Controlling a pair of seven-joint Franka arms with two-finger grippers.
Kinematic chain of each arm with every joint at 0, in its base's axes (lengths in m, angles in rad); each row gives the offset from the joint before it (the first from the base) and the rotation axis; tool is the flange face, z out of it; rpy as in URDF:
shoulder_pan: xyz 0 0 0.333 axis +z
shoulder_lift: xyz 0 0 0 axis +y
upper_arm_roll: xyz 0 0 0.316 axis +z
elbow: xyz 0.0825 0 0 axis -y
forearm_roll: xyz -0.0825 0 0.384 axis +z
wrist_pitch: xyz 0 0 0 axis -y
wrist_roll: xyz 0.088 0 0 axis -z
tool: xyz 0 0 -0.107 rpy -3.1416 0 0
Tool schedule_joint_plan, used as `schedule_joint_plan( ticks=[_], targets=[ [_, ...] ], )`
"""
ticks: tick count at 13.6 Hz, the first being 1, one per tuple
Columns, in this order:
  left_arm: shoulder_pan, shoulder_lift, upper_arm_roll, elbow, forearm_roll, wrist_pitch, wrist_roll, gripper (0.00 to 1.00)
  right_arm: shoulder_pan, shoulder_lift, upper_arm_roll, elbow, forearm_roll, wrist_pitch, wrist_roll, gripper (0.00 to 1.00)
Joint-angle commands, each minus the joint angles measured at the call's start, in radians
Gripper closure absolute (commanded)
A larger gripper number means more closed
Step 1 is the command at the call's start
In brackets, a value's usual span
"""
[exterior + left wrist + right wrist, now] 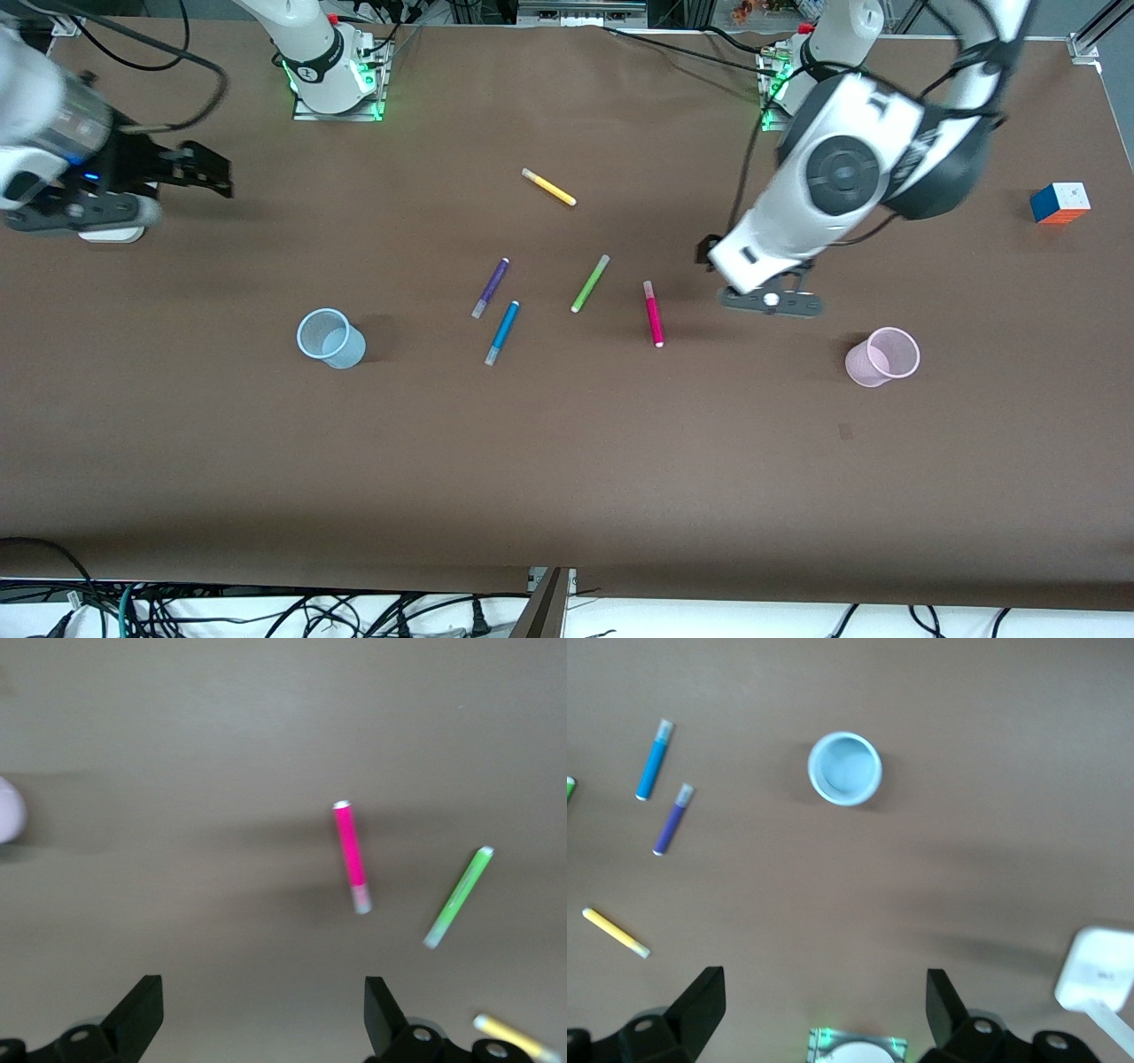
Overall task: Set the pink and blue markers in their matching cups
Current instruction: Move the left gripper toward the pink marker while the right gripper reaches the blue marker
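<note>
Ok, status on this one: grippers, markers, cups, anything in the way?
Left gripper open over table beside pink marker. Right gripper open, waiting. Blue marker lies beside purple marker. Blue cup, pink cup upright.

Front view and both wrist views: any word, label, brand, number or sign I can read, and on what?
None can be read.
Pink marker, blue marker, purple marker, green marker, yellow marker: no print shows.
Blue cup, pink cup: plain.
White object seen in the right wrist view: a dark mark, too blurred to read.
</note>
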Motion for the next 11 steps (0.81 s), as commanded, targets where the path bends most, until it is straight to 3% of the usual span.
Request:
schedule_joint_plan(
  ticks=[1, 4, 8, 11],
  targets=[
    [-0.043, 0.079, 0.003, 0.001, 0.057, 0.087, -0.082, 0.00, 0.082, 0.068, -0.006, 0.011, 0.010, 0.086, 0.154, 0.00],
    [-0.068, 0.151, 0.001, -0.020, 0.068, 0.175, -0.116, 0.00, 0.125, 0.148, -0.006, 0.004, 0.043, 0.210, 0.272, 0.00],
    [-0.082, 0.174, 0.001, -0.192, 0.068, 0.455, -0.170, 0.00, 0.171, 0.214, -0.006, -0.050, 0.054, 0.404, 0.473, 0.00],
    [-0.122, 0.215, 0.003, -0.215, 0.068, 0.491, -0.232, 0.00, 0.211, 0.267, -0.006, -0.061, 0.054, 0.465, 0.679, 0.00]
  ],
)
